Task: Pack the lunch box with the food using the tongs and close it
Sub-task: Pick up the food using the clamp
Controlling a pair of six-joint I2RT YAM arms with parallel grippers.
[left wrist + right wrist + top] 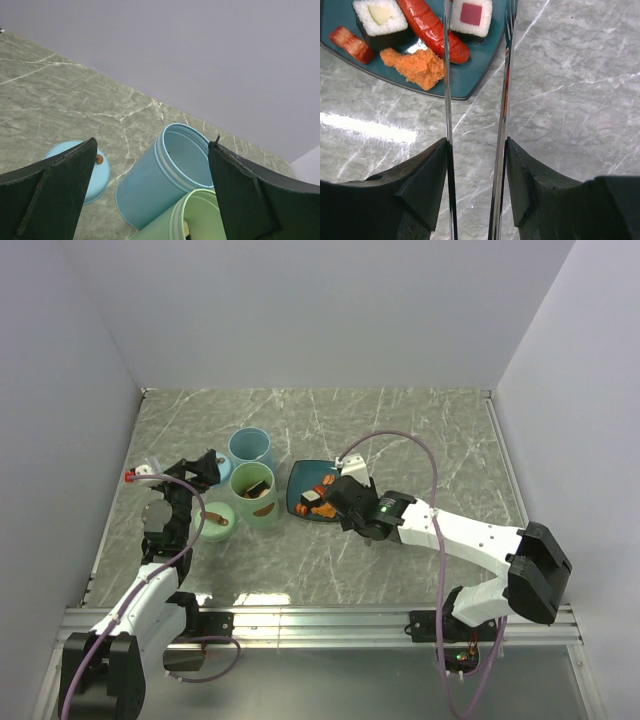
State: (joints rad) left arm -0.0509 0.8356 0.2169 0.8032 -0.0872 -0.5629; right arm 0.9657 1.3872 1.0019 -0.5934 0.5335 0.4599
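Right pincer (475,165) is clamping the tongs (448,75), whose tips are straddling the pink-centred roll (472,15) on the teal plate (470,82), mid-counter. Left pincer (152,145) is gaping wide. Risk: thin arms snagging the neighbouring sausage (432,30), roll slipping out

Two sushi rolls (379,17), one sausage (432,30), one orange chunk (415,67) and two red strips (352,44) are lying on one plate (470,80). Two tubs (155,185), two lids (208,512) and one pair of tongs (448,100) are showing too.
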